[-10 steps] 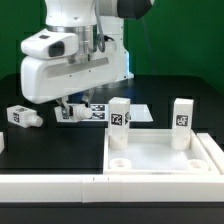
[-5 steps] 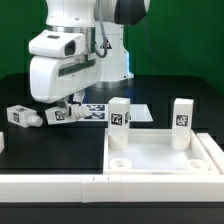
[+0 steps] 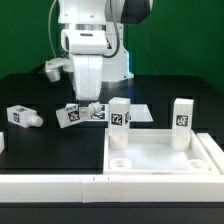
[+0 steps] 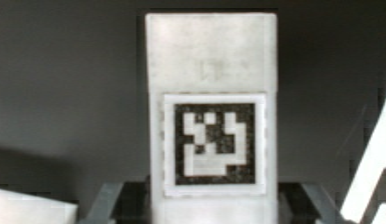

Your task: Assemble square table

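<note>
The gripper [image 3: 82, 105] is clamped partway shut on the held leg [image 4: 208, 110], tilted over the table's [image 3: 40, 90] middle beside the marker board [image 3: 100, 113]. The loose leg [image 3: 20, 117] lies toward the exterior view's left edge. 2 upright legs [image 3: 120, 115] stand in the far corners of the square slab [image 3: 160, 152].

Exterior view low, facing the arm [image 3: 90, 50] across the tabletop [image 3: 40, 150], wrist view close on leg [image 4: 208, 100] both share

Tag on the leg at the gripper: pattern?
Tag: black-and-white square code, white leg; best in wrist view.
</note>
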Motion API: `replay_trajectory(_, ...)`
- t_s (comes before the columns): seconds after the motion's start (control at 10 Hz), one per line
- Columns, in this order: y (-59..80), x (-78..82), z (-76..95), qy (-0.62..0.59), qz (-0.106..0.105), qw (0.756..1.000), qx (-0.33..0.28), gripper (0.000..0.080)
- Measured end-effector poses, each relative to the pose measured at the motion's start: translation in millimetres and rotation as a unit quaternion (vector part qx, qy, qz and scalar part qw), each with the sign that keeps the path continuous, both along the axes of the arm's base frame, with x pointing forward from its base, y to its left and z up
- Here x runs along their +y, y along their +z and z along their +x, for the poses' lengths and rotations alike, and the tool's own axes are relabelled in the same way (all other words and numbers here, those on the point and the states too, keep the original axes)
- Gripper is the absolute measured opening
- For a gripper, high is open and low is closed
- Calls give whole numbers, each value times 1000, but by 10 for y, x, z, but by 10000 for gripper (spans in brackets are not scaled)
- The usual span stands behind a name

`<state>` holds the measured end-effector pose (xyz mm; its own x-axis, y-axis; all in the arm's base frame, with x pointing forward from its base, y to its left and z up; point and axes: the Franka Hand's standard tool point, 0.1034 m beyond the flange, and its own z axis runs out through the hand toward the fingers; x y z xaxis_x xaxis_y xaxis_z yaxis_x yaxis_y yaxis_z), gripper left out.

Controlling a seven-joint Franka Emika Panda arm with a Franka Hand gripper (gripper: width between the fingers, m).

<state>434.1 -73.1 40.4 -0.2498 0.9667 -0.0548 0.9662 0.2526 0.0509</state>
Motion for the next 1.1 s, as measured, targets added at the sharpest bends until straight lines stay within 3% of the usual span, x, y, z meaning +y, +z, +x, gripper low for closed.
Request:
replay_trajectory(0.2,-15,-64,-46,138,-8,990,16,285)
replay_trajectory(0.4,-40,-84,-133,308,6,950,44,285)
replay_trajectory(0.5,-34,-186,-168,336,12,941,49,286)
replay_trajectory(0.9,-65,-221,-211,438,-4,897,58,286)
replay_trajectory(1.1,-218,-17,-297,425,16,902,80,286)
